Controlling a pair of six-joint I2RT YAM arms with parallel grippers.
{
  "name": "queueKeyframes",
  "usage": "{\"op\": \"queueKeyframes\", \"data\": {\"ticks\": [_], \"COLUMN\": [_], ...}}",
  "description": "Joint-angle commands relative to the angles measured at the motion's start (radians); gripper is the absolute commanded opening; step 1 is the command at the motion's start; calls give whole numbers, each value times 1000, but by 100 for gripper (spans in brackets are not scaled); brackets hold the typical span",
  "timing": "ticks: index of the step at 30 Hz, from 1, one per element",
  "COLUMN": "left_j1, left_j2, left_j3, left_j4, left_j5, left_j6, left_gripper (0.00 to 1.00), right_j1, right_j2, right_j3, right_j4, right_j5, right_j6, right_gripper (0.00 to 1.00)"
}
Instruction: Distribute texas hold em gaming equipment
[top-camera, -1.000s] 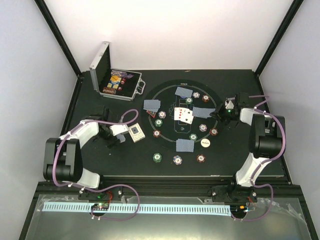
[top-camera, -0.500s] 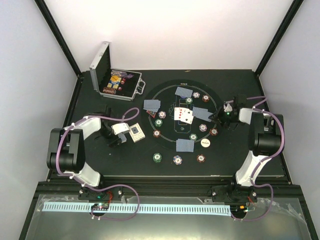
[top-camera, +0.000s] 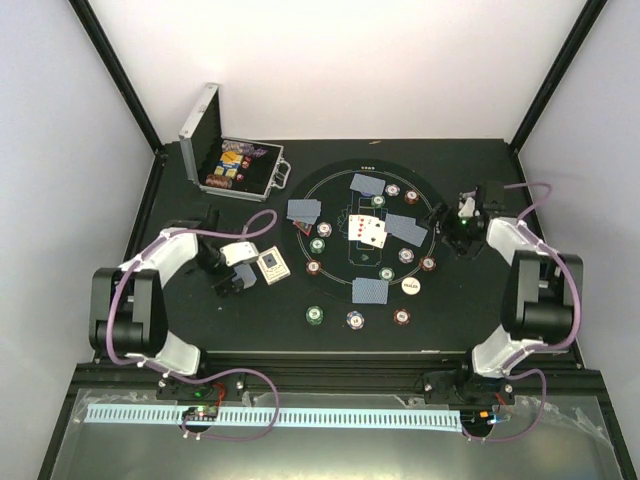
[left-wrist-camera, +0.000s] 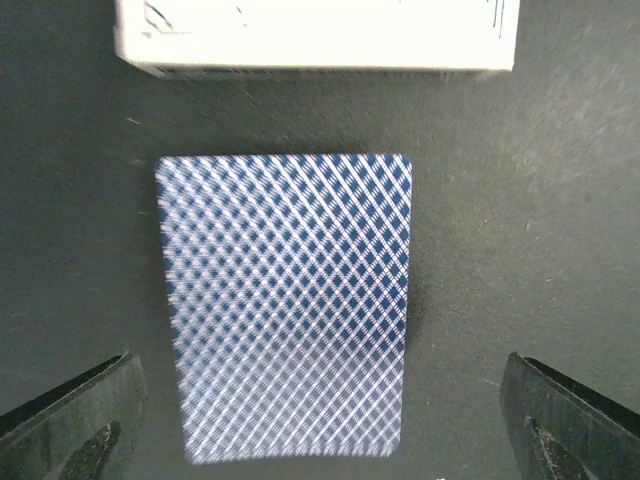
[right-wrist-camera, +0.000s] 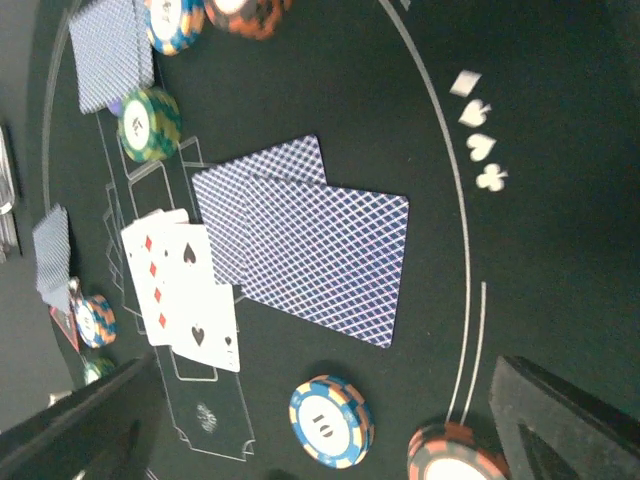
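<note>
Top view: the round mat (top-camera: 345, 265) carries most of the gear. Poker chips (top-camera: 317, 245) ring its middle, blue-backed cards (top-camera: 369, 290) lie face down around them, face-up cards (top-camera: 366, 230) sit at its centre, and a white button (top-camera: 411, 286) is at its near right. Chip markings are too small to read. Three more chips lie by the mat's near edge; whether they are on or off it I cannot tell. The silver case (top-camera: 245, 170) stands open off the mat's far left. The left gripper (top-camera: 243, 270) is off the mat's left edge beside a white card box (top-camera: 272, 266), and the right gripper (top-camera: 440, 222) is at the mat's right edge. Left wrist view: a stack of cards lies face down just short of the box, whose top is cut off. The left fingers (left-wrist-camera: 75, 425) stand wide, only their tips showing, both clear of the stack. Right wrist view: the right fingers (right-wrist-camera: 570, 420), dark and blurred, are spread wide and grip nothing. Ahead on the mat's right part is an overlapped pair (right-wrist-camera: 330, 255), a blue-white chip (right-wrist-camera: 328, 420), and a red chip (right-wrist-camera: 455, 465) cut off by the frame.
</note>
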Motion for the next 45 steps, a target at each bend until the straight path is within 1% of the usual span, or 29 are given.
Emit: {"op": "queueKeyframes", "data": {"ticks": [1,3,5,7,9,11,13,15,17,19,20,26,29,31,34,35,37,39,42,43,45], "left_j1": [13,17,36,87,124,144,148,148,149,148,148,143,132,116,92,83,52,6,-31,-33,-35], "left_j2": [-89,-124,-154,-183,-213,-239,-267,-270,-270,-282,-287,-269,-238,-198,-179,-169,-150,-149,-176,-177,-176], "left_j3": [112,145,170,175,121,24,-78,-143,-198,-266,-306,-465,-521,-545,-583,-601,-641,-660,-656,-665,-685], "left_j4": [-64,28,143,254,409,600,781,889,996,1113,1180,1476,1616,1693,1764,1800,1909,1938,1891,1907,1946], "left_j5": [47,30,28,105,136,120,105,93,47,-28,-41,-49,-25,-5,-10,-19,-42,-115,-273,-303,-320], "left_j6": [-49,-164,-310,-469,-634,-769,-854,-905,-940,-964,-967,-999,-993,-963,-934,-928,-886,-853,-879,-893,-897], "left_gripper": [99,99,99,99,99,99,99,99,99,99,99,99,99,99,99,99,99,99,99,99,99], "right_j1": [1,4,11,13,15,18,19,18,18,18,18,18,17,18,19,19,21,31,80,99,146], "right_j2": [-151,-234,-335,-468,-613,-751,-856,-919,-918,-906,-901,-815,-775,-745,-674,-645,-591,-530,-447,-417,-355], "right_j3": [-29,-55,-105,-198,-325,-465,-593,-689,-719,-716,-720,-727,-745,-761,-774,-771,-776,-759,-737,-739,-767], "right_j4": [-37,-23,17,112,251,398,531,616,638,635,650,755,807,861,965,995,1110,1182,1299,1346,1471], "right_j5": [127,205,321,433,533,628,711,772,793,809,813,901,950,970,970,954,913,876,853,848,826], "right_j6": [-18,-15,-10,-1,1,11,10,-24,-45,-52,-57,-134,-160,-169,-190,-200,-224,-255,-342,-383,-464], "right_gripper": [95,99,100,100,100,100,100,100,100,100,100,100,100,100,100,100,100,100,100,100,100]}}
